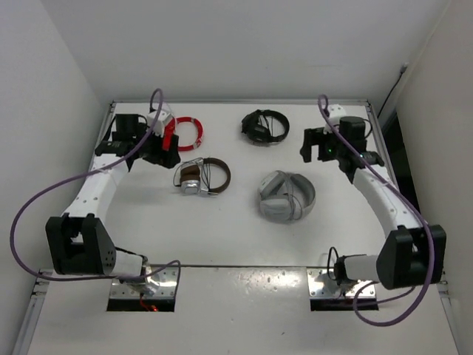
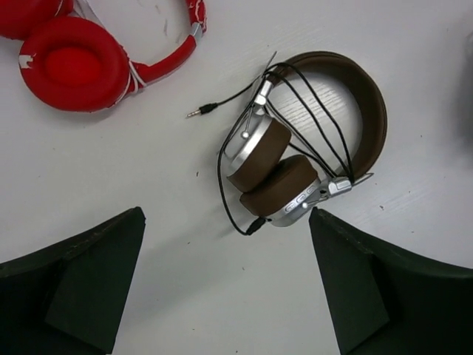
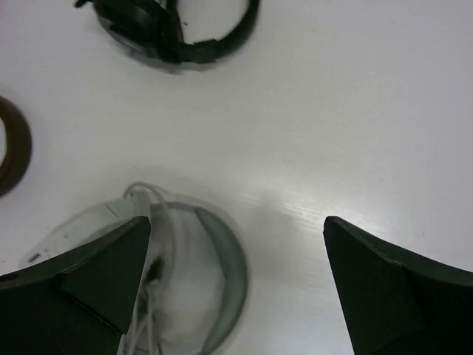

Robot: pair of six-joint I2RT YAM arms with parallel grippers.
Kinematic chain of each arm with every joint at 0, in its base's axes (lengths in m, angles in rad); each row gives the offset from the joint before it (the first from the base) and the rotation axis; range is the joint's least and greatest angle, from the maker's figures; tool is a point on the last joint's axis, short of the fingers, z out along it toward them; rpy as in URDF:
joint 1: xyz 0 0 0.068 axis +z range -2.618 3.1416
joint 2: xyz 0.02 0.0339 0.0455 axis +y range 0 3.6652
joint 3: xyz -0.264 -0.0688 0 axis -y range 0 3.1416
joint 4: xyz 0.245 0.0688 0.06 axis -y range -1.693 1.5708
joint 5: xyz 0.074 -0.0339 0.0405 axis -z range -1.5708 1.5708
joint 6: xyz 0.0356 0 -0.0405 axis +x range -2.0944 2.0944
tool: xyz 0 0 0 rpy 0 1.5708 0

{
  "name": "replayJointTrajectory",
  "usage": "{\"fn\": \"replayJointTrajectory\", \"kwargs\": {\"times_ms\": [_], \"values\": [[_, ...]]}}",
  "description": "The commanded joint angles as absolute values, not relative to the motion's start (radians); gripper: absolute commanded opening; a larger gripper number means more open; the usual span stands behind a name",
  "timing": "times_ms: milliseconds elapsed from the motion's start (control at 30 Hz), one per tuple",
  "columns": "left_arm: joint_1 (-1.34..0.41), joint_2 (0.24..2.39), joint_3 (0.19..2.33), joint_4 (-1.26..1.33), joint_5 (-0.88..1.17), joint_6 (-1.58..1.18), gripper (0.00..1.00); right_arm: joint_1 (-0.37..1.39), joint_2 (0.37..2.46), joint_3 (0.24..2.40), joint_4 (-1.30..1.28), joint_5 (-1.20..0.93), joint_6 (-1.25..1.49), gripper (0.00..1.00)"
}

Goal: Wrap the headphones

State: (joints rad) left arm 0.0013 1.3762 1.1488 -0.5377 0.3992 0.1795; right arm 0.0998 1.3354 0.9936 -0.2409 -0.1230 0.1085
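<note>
The white table (image 1: 236, 237) holds everything. The left gripper (image 2: 226, 212) hangs high above the table, to the left of the brown headphones (image 1: 203, 177), fingers spread and empty. The right gripper (image 3: 236, 220) hovers far right, fingers spread too. Grey headphones (image 1: 287, 196) lie right of centre. The brown pair lies flat left of centre, near the red headphones (image 2: 70, 63). Its black cable (image 2: 314, 122) loops across the headband, and the plug (image 2: 199, 111) lies loose.
</note>
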Motion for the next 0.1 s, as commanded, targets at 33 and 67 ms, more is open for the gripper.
{"fn": "replayJointTrajectory", "kwargs": {"times_ms": [33, 67], "values": [[-0.017, 1.315, 1.125, -0.54, 0.364, 0.115, 1.0, -0.017, 1.212, 0.899, -0.236, -0.195, 0.051, 0.99], [-0.017, 1.306, 1.124, -0.54, 0.351, 0.115, 1.0, -0.04, 1.197, 0.875, -0.236, -0.195, 0.051, 0.99]]}}
